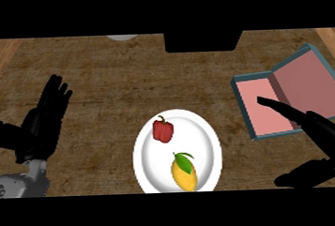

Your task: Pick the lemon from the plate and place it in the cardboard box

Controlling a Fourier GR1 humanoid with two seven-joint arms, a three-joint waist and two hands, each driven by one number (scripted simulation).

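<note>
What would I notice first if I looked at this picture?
Probably the big white plate in the middle of the brown counter, with a red pepper and a yellow fruit with a green leaf on it. Next, the open box with a pink inside at the right, with the right hand reaching over it.

Kitchen, brown wood-grain counter (114, 88), white plate (148, 172) holding produce
</note>
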